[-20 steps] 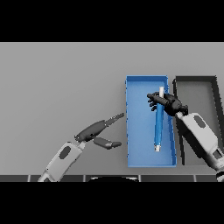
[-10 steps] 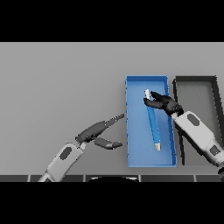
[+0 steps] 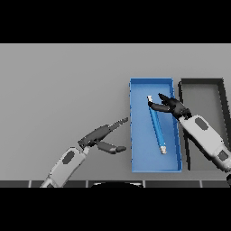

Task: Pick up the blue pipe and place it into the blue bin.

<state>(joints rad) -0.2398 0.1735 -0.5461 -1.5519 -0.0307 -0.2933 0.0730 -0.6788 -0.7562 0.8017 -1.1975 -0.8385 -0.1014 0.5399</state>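
Head view showed me my right hand with fingers spread loose, holding nothing, just beside the upper end of the blue pipe, which lay inside the blue bin on the grey tabletop, left hand open nearby.

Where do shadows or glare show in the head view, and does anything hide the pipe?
Head view: flat, even light, no glare on the grey table; faint darker shading along the blue bin inner walls. The blue pipe reads clearly against the bin floor, only its top end near the right hand is crowded by fingers. Left hand sits open, left of the bin.
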